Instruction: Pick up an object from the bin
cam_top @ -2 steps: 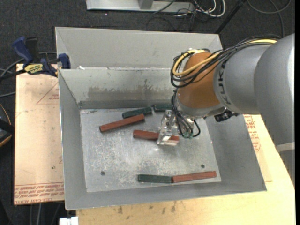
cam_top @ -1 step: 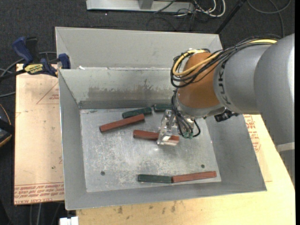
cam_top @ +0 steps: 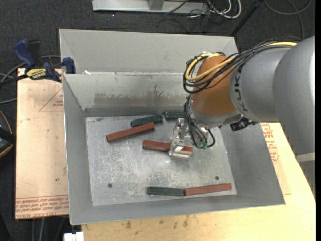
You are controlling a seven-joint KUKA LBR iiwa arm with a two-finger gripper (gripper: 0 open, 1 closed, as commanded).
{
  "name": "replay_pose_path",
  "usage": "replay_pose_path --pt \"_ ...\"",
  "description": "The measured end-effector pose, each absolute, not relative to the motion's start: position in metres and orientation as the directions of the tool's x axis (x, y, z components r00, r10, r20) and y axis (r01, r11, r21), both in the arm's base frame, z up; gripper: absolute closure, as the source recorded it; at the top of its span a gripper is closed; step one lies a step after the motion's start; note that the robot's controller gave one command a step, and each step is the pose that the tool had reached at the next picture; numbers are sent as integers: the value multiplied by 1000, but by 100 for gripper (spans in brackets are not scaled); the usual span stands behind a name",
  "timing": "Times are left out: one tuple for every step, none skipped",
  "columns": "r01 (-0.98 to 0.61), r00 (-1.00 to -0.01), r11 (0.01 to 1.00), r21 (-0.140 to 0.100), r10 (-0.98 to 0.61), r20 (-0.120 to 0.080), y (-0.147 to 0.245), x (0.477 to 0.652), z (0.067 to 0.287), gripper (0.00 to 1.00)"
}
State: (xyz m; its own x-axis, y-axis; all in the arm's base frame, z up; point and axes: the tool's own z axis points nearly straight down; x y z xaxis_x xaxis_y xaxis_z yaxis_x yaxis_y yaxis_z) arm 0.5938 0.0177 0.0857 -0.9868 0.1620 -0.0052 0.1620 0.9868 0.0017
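Short red-brown bar (cam_top: pixel 155 145) lies with its long axis left to right, dipping slightly rightward. Your jaws sit over its right end, and you cannot tell whether they pinch it.

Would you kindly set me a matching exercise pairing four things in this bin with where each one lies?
Things: 1 gripper; 2 long red-brown bar; 3 front green bar; 4 front red-brown bar.
Places: A front row, view's left one; B over the middle of the bin; C front row, view's right one; D back left, tilted.
Pairs: 1-B; 2-D; 3-A; 4-C.
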Motion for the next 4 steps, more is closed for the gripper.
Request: replay_pose_path --pt "162 -987 987 0 162 5 18 591 102 100" --pt "162 -987 987 1 162 1 18 592 120 100" --pt "162 -987 987 2 162 -3 18 593 132 100" --pt "161 -987 987 2 161 -4 18 593 141 100"
